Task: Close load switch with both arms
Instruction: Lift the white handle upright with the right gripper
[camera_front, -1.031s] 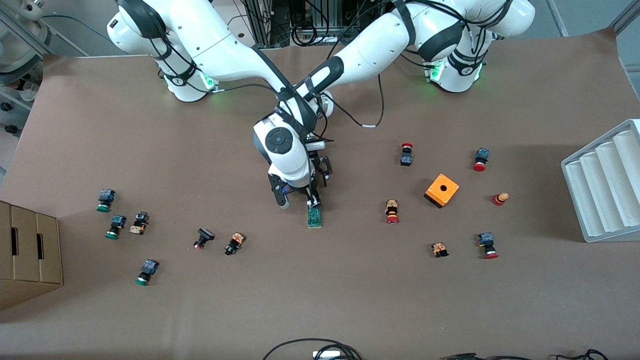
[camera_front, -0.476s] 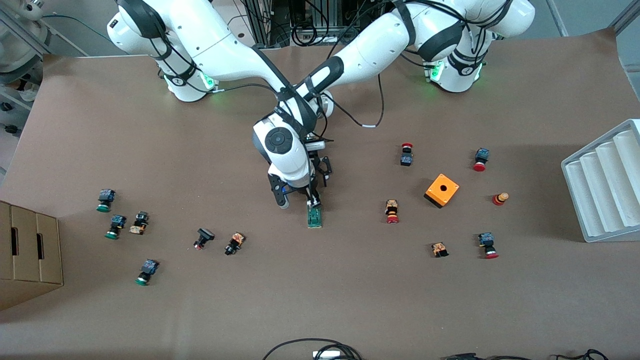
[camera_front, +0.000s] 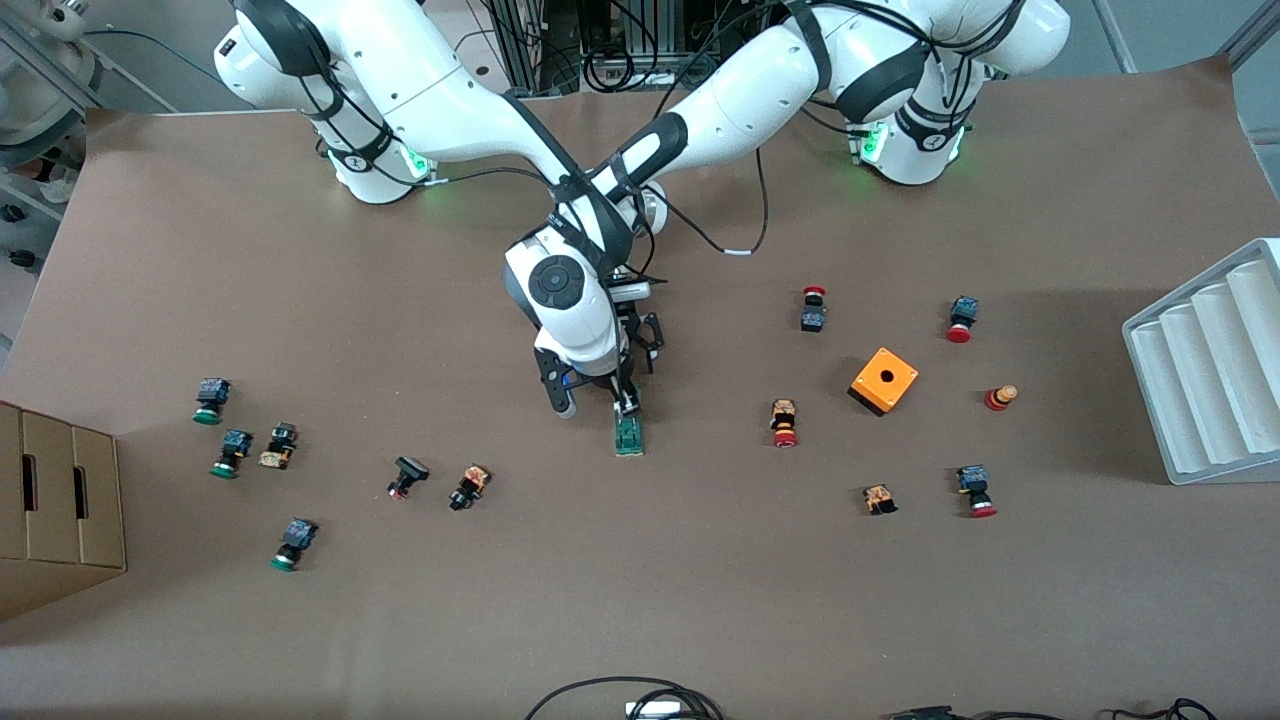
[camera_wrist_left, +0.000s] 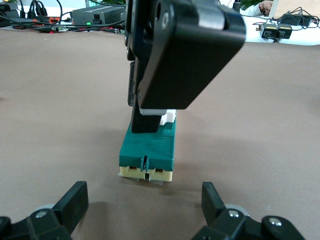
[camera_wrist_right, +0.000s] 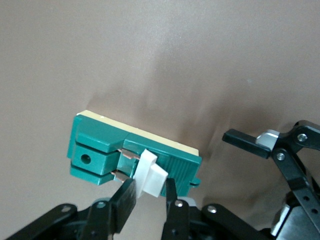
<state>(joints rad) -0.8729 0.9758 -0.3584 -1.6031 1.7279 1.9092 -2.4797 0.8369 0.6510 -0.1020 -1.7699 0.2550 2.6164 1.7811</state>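
Note:
The green load switch (camera_front: 628, 436) lies flat on the brown table near its middle. Its white sliding block (camera_wrist_right: 153, 174) stands up from the top of the switch. My right gripper (camera_wrist_right: 149, 197) comes down over it, shut on that white block with one finger on each side. In the front view the right gripper (camera_front: 627, 404) sits at the switch's end that faces the robots' bases. My left gripper (camera_wrist_left: 144, 196) is low over the table at that same end of the load switch (camera_wrist_left: 148, 149), open wide, with nothing between its fingers. The right arm covers most of it in the front view.
An orange box with a hole (camera_front: 884, 380) and several red-capped push buttons (camera_front: 784, 423) lie toward the left arm's end. Green-capped buttons (camera_front: 231, 452) and a cardboard box (camera_front: 60, 510) are toward the right arm's end. A white ribbed tray (camera_front: 1210, 370) stands at the table's edge.

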